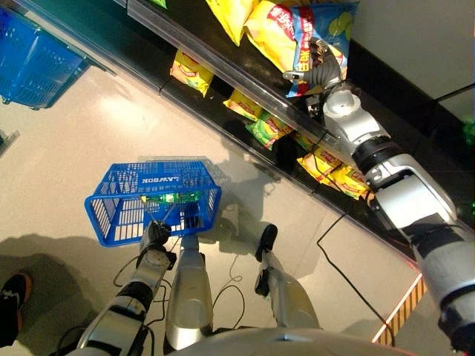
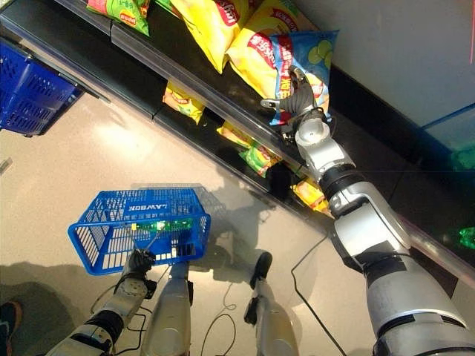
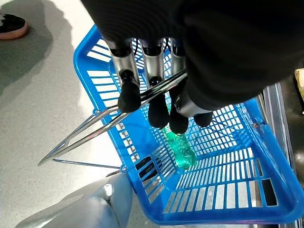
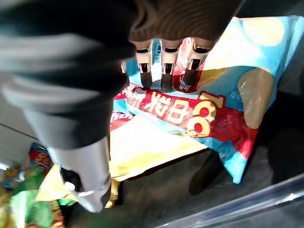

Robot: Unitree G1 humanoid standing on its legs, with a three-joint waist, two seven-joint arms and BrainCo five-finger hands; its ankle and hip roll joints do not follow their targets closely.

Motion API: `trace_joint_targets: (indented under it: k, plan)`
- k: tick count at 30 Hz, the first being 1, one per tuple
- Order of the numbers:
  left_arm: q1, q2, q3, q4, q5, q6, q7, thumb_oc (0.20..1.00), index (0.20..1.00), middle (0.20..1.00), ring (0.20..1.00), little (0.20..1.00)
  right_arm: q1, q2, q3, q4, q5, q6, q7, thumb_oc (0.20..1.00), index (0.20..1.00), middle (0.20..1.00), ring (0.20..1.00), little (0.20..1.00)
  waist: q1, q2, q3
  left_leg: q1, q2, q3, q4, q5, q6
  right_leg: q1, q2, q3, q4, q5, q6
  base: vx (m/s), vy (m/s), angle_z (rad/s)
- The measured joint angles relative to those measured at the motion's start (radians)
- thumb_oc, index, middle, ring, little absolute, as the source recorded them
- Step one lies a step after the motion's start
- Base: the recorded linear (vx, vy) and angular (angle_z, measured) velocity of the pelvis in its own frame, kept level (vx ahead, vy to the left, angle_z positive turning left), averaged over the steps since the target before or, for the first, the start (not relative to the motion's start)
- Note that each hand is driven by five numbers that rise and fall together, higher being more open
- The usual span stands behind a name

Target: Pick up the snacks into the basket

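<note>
My left hand [image 1: 154, 236] hangs low in front of me, fingers [image 3: 128, 97] curled round the wire handles [image 3: 95, 128] of a blue plastic basket [image 1: 111, 215] above the floor. A green bottle [image 3: 180, 149] lies inside it. My right hand [image 1: 320, 68] reaches up to the upper shelf. Its straight fingers [image 4: 164, 71] rest on a blue, red and yellow chip bag [image 4: 228, 95], and the thumb stands apart beside a yellow bag. The chip bag [image 2: 315, 48] lies flat on the dark shelf.
More yellow chip bags [image 1: 230, 15] lie left of the blue one behind a clear shelf rail [image 1: 223, 67]. Yellow and green snack packs [image 1: 191, 70] fill the lower shelf. A second blue basket [image 1: 33, 63] stands at the far left. A person's shoe [image 1: 11, 293] is at the lower left.
</note>
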Motion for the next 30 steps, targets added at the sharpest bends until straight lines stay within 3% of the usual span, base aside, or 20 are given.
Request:
trace_joint_targets:
  k: [15,24,30]
  plan:
    - [-0.001,-0.02,-0.035,-0.035,-0.012,-0.011,0.011,0.2,0.2,0.2,0.2,0.2,-0.057,-0.04,-0.094,0.122,-0.042,0.012,-0.082,1.0,1.0,1.0,1.0,1.0,0.027,0.04,0.007,-0.063,-0.007,-0.028,0.016,0.002,0.003,-0.035,-0.004,-0.028,0.0,0.002,0.001,0.01,0.014,0.05]
    - [-0.012,-0.044,-0.053,-0.045,-0.029,-0.01,0.049,0.2,0.2,0.2,0.2,0.2,-0.059,-0.017,-0.231,0.121,0.0,-0.02,-0.245,1.0,1.0,1.0,1.0,1.0,0.027,0.063,0.022,-0.077,-0.011,-0.028,0.014,0.005,0.006,-0.05,-0.008,-0.028,0.0,0.004,0.004,0.0,0.011,0.0]
    - [-0.017,-0.042,-0.084,-0.071,-0.035,-0.009,0.061,0.2,0.2,0.2,0.2,0.2,-0.084,-0.023,-0.23,0.145,0.011,-0.025,-0.284,1.0,1.0,1.0,1.0,1.0,0.025,0.072,0.032,-0.081,-0.016,-0.027,0.011,0.007,0.009,-0.056,-0.013,-0.028,0.0,0.006,0.007,-0.01,0.02,0.0]
